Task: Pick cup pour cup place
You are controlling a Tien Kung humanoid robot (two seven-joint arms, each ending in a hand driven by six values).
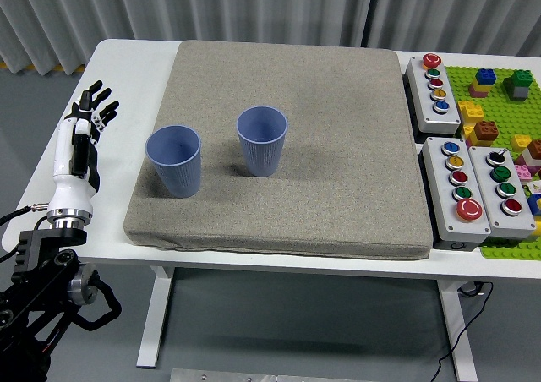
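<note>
L hand [87, 118] hovers open at table's [127, 69] left edge; two blue cups [174, 160] [262, 139] upright on mat's [338, 145] left half.

You cannot see into the left cup [174, 160] or the right cup [262, 139] well enough to tell whether either holds anything. The green brick plate [500, 145] runs off the right edge, so its far bricks are cut off. The button boxes [478, 186] carry labels too small to read. The left arm [42, 306] leaves the frame at the lower left corner.
</note>
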